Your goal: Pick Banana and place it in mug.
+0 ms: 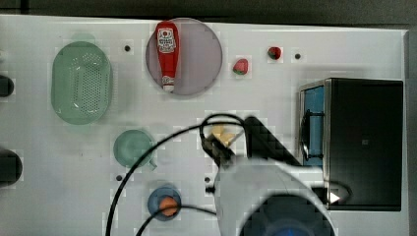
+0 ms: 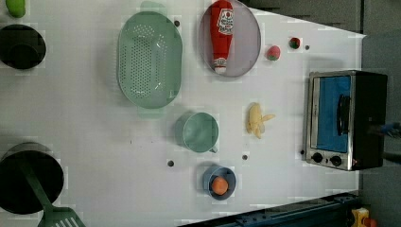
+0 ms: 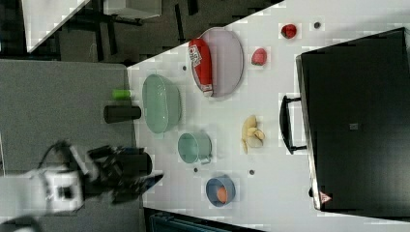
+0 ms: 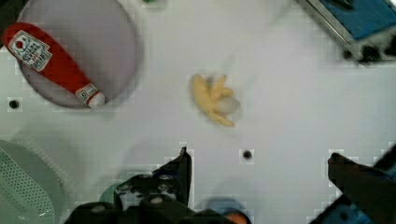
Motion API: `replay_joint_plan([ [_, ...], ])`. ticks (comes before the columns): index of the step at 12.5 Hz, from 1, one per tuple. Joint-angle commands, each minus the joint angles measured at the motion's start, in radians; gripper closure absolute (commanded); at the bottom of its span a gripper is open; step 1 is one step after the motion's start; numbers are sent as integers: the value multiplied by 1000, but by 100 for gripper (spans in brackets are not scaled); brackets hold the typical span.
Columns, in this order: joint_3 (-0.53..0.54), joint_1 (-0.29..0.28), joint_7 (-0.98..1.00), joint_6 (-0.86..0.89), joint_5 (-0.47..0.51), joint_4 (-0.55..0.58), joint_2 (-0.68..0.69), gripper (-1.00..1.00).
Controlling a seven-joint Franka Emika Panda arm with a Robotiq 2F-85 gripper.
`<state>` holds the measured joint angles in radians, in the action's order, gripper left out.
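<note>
Dark fingers (image 4: 182, 172) of the tool (image 4: 261, 179) fill the foreground of the wrist view, spread wide apart and holding nothing. Beyond them the banana (image 4: 212, 100) lies flat on the white table (image 4: 289, 93), a small pale-yellow peeled piece with flaps splayed out. In the left view it sits between the mug (image 2: 198, 132) and the toaster oven (image 2: 345, 118), apart from both. The mug stands upright and looks empty.

My judgement is that the splayed peel is the main risk: a finger could land on a flap, pinch only that, and let the fruit swing or drop. The mug's mouth is not much wider than the banana, so a crooked release could leave it on the rim. The small blue bowl (image 2: 220, 182) with its orange fruit sits just beside the mug, and the green colander (image 2: 149, 59) is near, so a low carry could clip them.
</note>
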<state>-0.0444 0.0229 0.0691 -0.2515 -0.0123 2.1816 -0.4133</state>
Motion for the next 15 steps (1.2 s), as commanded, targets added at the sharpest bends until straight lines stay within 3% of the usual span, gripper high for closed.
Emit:
replay_joint_plan([
  [1,13,8,175,-192,6,185,158,-100],
  [7,19,8,602,-580,5,283,414,-100],
  [15,37,8,642,-875,5,282,718,-100],
])
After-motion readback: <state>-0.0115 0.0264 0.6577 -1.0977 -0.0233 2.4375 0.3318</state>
